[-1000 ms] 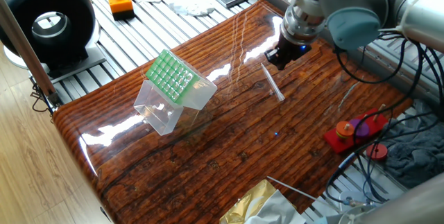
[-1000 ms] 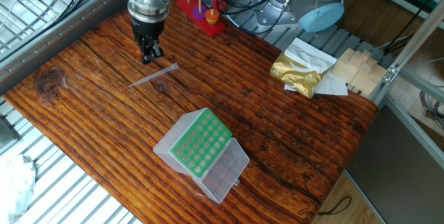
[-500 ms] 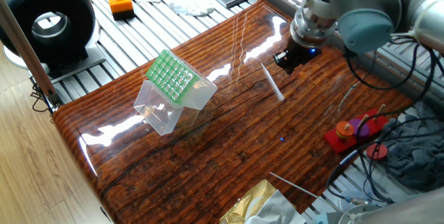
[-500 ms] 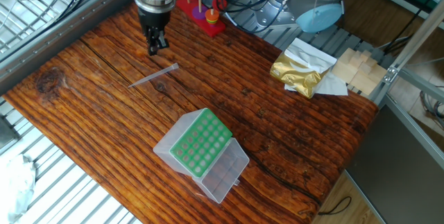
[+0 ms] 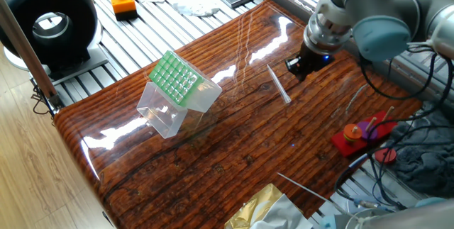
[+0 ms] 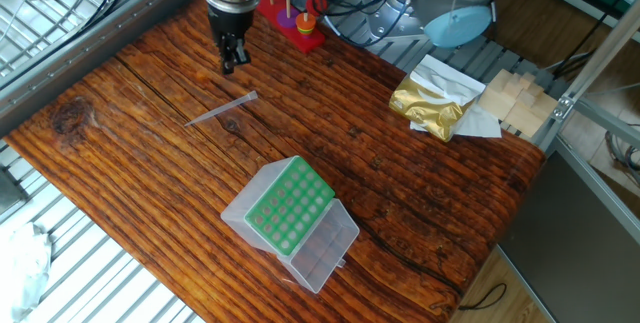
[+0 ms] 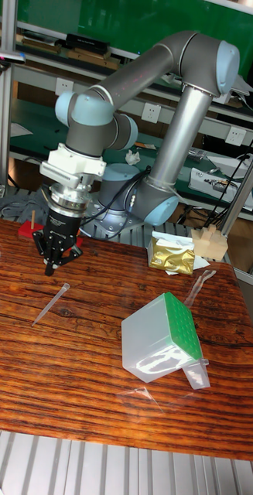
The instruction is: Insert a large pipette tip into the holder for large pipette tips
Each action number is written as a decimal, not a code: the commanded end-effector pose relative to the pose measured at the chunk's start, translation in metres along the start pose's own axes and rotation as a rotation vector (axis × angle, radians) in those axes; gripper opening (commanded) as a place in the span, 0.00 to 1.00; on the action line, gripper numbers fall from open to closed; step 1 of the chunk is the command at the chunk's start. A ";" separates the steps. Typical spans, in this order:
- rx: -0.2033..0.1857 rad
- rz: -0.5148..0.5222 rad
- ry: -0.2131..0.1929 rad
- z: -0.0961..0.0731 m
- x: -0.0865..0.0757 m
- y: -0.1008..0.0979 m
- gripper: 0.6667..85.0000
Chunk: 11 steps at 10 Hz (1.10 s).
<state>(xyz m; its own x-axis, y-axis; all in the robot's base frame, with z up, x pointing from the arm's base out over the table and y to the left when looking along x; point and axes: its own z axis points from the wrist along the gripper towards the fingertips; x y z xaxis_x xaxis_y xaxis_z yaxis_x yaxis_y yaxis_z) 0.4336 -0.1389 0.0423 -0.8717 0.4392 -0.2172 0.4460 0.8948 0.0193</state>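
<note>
The gripper (image 7: 52, 265) is hanging above the table (image 6: 420, 193), near the long edge bordered by the metal rail and close to the red peg toy (image 6: 290, 18) at that corner, with its two dark fingers (image 6: 230, 58) pointing straight down and drawn nearly together on nothing; a thin gap may be showing between the tips, but it is too small to be sure. It is not touching the large pipette tip (image 5: 278, 84), which is lying flat on the wood just beside the spot under the fingers, apart from them and untouched. The tip is looking like a slim, translucent white tube, wider at one end and tapering to a fine point at the other, faint against the dark glossy grain. Because it is lying on its side and not standing, a grasp will probably need the fingers spread and lowered across its thin body, so the arm appears to be positioning for that approach, not gripping yet. The holder for large pipette tips (image 6: 288, 206) is sitting well apart from the tip, toward the middle of the table nearer the opposite long edge. It is resting tipped over, so its green grid of round holes is facing up at a slant, with the clear lid (image 5: 162, 119) swung open and lying against the wood; that tilt will likely make insertion harder, since the holes are not facing straight upward.
</note>
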 end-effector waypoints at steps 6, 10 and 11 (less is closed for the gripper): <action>-0.005 0.085 -0.053 0.003 -0.004 0.020 0.00; -0.063 0.112 -0.116 0.002 -0.013 0.041 0.00; -0.059 0.119 -0.107 0.003 -0.010 0.042 0.00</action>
<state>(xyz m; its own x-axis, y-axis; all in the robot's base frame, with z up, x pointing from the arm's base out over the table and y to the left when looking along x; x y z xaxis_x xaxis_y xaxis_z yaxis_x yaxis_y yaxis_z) 0.4565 -0.1145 0.0413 -0.8069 0.5083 -0.3008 0.5115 0.8560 0.0743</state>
